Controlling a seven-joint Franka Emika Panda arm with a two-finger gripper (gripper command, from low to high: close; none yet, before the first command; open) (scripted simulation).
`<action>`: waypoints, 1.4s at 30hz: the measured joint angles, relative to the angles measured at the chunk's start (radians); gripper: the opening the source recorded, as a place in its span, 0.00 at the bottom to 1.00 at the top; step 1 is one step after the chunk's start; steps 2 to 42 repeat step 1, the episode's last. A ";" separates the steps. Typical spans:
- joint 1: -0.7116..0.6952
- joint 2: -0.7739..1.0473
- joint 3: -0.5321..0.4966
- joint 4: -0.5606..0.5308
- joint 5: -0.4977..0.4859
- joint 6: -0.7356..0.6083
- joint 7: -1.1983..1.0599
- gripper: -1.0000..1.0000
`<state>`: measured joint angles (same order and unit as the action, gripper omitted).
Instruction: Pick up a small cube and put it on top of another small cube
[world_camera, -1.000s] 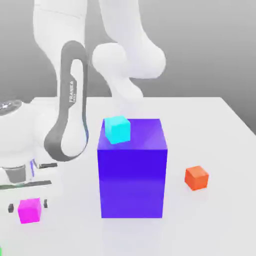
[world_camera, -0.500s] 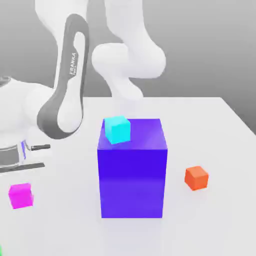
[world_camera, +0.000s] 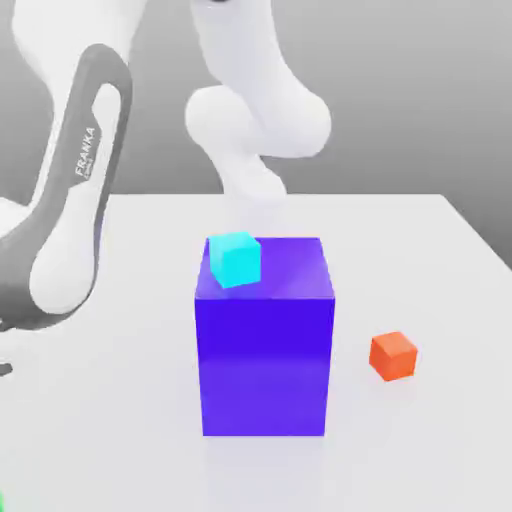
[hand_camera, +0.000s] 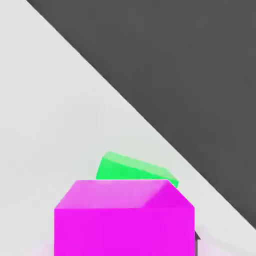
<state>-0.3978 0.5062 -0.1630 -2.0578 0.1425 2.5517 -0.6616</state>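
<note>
One cyan cube (world_camera: 235, 260) is on one blue cube (world_camera: 264, 350). One orange (world_camera: 393, 356), one magenta (hand_camera: 124, 230), one green (hand_camera: 131, 169) are also there. Claw (hand_camera: 125, 245): open or closed, I cannot tell.

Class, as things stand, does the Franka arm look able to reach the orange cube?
Probably not yet: the magenta cube sits right at the hand and would need setting down first. Nothing stands over the orange cube, so its top looks free.
</note>
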 joint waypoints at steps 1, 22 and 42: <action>0.000 0.000 0.000 0.000 0.000 0.000 0.000 1.00; 0.000 0.000 0.000 0.000 0.000 0.000 0.000 1.00; 0.000 0.000 0.000 0.000 0.000 0.000 0.000 1.00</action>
